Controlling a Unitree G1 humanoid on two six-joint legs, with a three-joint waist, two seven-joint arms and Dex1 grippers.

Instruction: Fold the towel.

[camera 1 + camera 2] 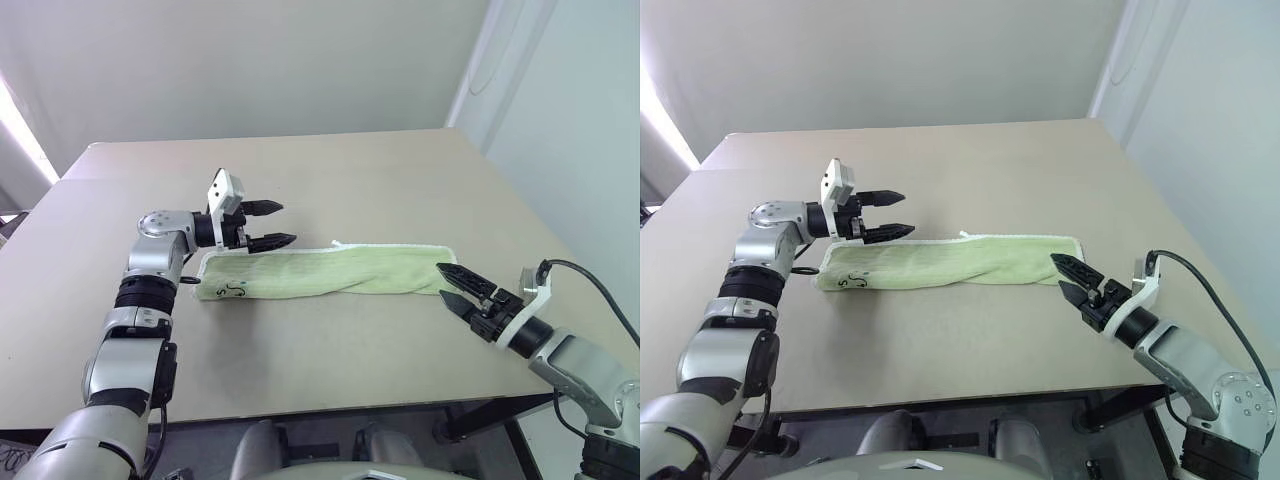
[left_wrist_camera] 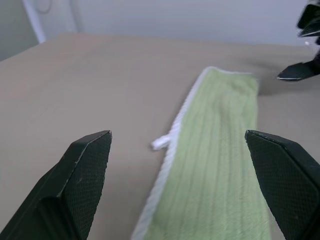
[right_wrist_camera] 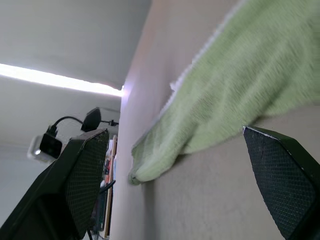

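Observation:
The towel (image 1: 330, 272) lies flat on the table as a long narrow pale lime-green strip running left to right. It has white edging, a small white loop tag (image 1: 337, 243) on its far edge and dark marks (image 1: 235, 290) near its left end. My left gripper (image 1: 288, 223) hovers open just above the strip's left end, pointing right along it. Just off the towel's right end, at its near corner, my right gripper (image 1: 441, 281) is open and points left. In the left wrist view the towel (image 2: 220, 165) stretches away between the open fingers (image 2: 85, 175). Nothing is held.
The beige table (image 1: 350, 180) spreads wide behind and in front of the towel. Its front edge runs close under my right arm, and its right edge lies just beyond that arm. White walls stand behind.

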